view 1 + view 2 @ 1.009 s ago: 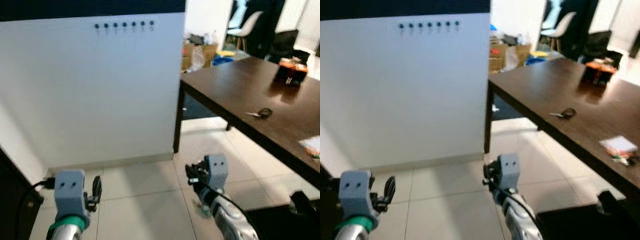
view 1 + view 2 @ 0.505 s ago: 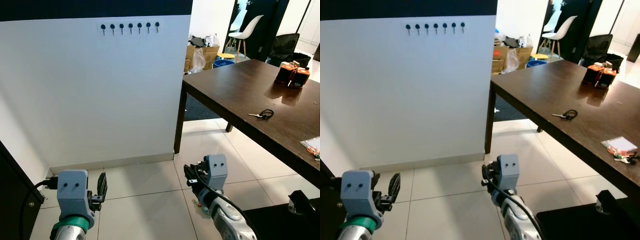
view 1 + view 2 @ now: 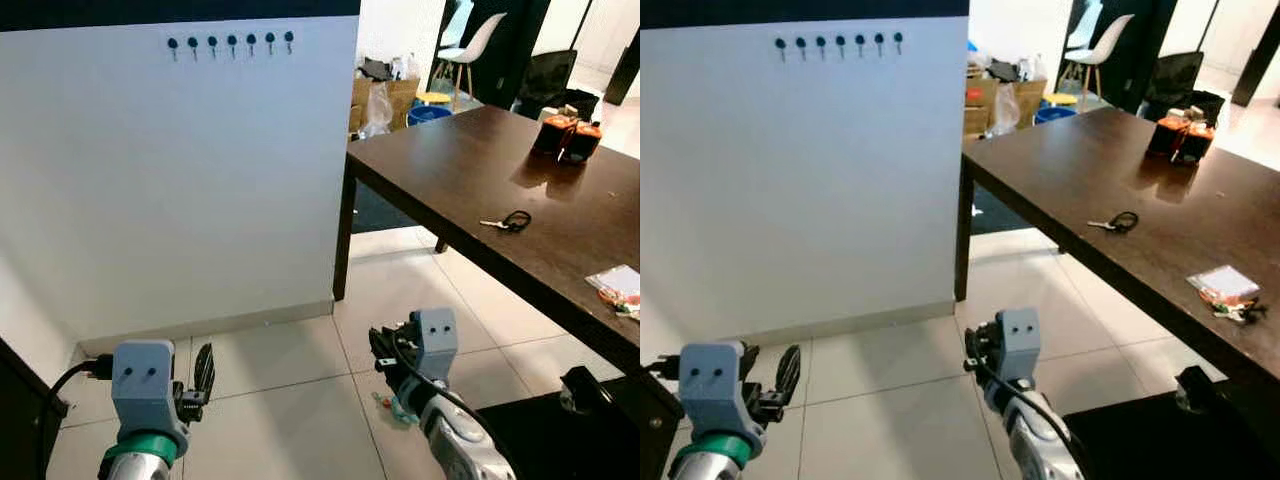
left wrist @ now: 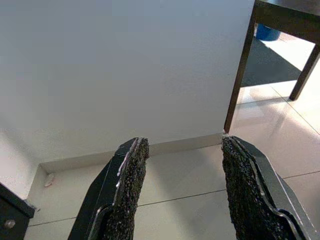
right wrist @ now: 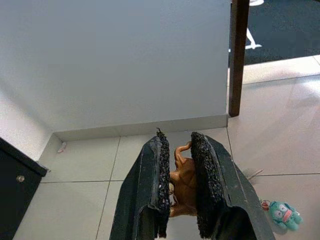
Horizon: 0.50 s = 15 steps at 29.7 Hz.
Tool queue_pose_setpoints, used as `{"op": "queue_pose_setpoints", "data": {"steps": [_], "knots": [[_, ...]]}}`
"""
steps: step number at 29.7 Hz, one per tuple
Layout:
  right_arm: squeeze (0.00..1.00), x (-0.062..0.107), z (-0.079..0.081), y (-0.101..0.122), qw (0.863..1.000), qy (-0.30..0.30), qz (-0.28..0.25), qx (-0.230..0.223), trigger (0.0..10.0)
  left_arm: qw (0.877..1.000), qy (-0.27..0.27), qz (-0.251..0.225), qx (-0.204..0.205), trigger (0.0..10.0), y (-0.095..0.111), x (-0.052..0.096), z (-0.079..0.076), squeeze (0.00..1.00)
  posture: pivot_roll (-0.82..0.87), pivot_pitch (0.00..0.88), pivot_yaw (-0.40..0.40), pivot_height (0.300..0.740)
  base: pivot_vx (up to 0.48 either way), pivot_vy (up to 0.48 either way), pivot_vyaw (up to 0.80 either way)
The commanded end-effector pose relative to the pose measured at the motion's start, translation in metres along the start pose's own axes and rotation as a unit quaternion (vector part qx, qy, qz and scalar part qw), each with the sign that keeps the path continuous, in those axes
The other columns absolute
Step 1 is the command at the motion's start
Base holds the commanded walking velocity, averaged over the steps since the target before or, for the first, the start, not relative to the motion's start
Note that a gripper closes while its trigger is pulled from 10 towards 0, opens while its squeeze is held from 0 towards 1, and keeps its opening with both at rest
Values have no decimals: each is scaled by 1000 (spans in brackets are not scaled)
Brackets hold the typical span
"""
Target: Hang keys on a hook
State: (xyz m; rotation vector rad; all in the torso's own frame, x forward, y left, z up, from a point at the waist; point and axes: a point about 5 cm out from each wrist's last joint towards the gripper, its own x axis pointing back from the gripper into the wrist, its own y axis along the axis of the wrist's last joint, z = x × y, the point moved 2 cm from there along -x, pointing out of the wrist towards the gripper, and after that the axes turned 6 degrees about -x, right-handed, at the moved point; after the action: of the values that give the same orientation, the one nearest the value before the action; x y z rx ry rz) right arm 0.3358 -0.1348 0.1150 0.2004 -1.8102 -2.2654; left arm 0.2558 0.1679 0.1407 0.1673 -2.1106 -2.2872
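The right gripper is clamped on a brown key fob, its teal charm dangling below; the left gripper hangs spread apart, holding nothing.

Right gripper low over pale floor tiles, fingers closed on a brown key fob; row of hooks high on white wall well above-left of it; dark table to its right; left gripper far left

I'm looking at a white wall, pale tiled floor, dark bench on my right, white chair behind.
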Motion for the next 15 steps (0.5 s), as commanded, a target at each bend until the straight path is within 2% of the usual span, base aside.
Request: {"op": "queue_pose_setpoints", "data": {"steps": [1, 15], "knots": [[0, 3, -1, -5, 1000, -4, 8, -8, 10000, 1000, 3, 3, 2, 10000, -2, 2, 2, 0, -117, 64, 98, 740, 352, 0, 0], [0, 3, -1, -3, 1000, -5, 8, -9, 10000, 1000, 2, 2, 7, 10000, -2, 2, 0, 0, -119, 71, 96, 740, 354, 0, 0]]}}
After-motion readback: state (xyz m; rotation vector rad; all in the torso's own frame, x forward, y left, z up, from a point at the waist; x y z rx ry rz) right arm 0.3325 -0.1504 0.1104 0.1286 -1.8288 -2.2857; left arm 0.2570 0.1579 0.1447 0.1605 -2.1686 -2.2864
